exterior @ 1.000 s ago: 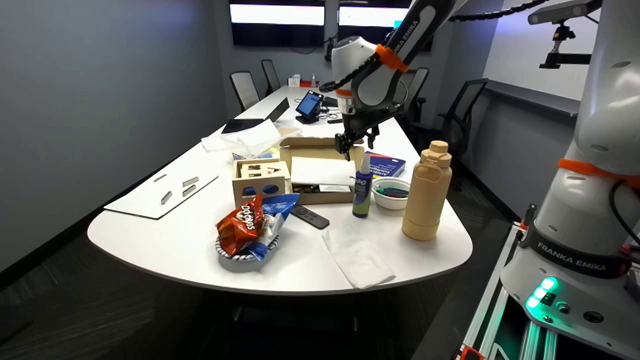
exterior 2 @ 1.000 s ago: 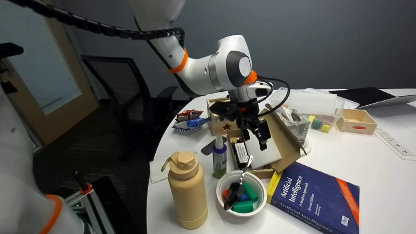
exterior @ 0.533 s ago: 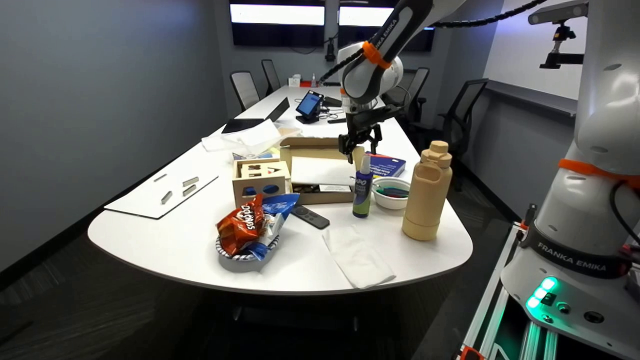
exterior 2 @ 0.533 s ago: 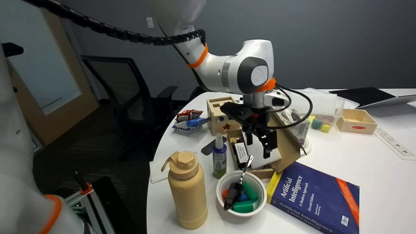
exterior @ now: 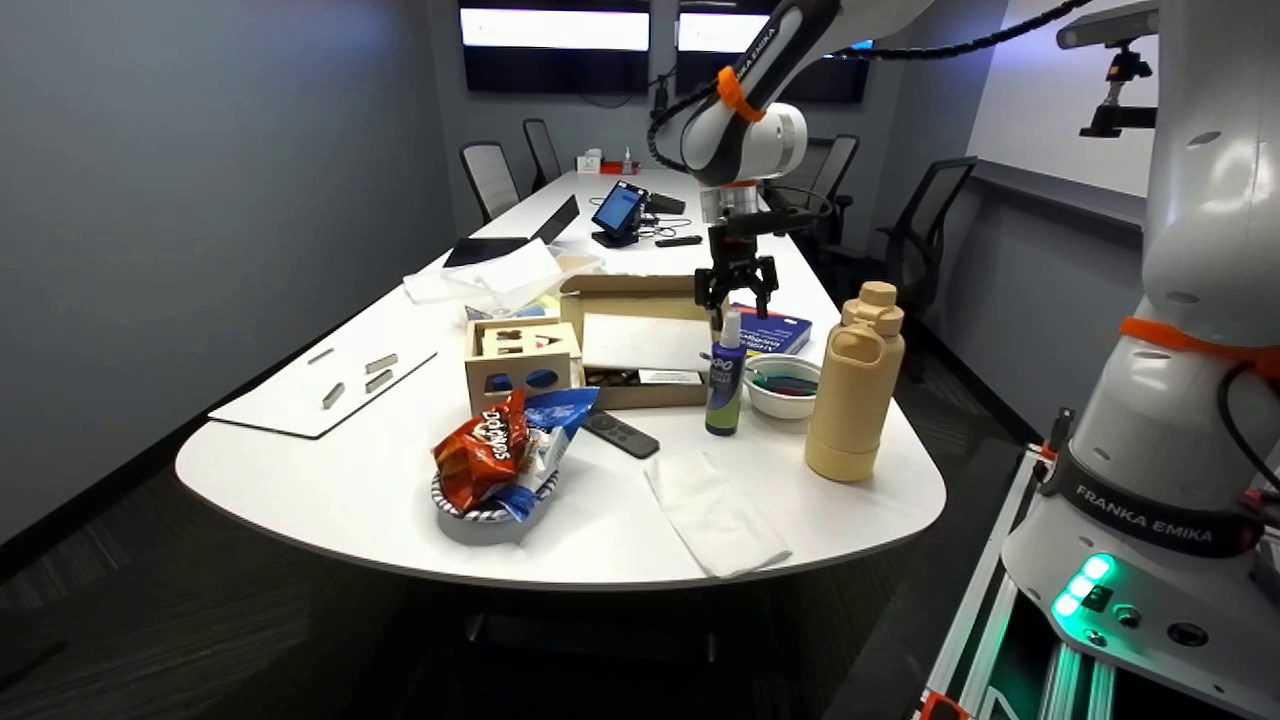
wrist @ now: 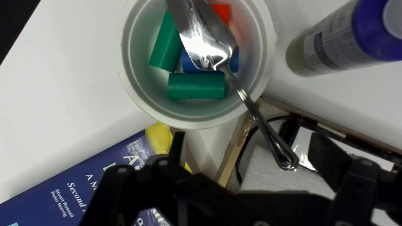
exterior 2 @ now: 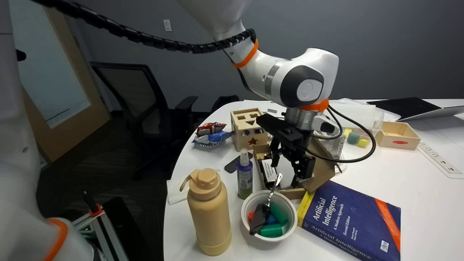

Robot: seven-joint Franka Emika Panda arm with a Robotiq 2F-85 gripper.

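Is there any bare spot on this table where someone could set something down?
Yes: bare tabletop lies between the white panel and the snack basket, and between that basket and the white cloth. Another patch sits between the blue book and the wooden tray. It's crowded around the open end effector, where the cardboard box, spray bottle, bowl and book cluster.

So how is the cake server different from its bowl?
The cake server is long and shiny silver; the bowl is round and white. The cake server lies with its handle poking past the rim; the bowl stands upright on the table. The open hand holds neither.
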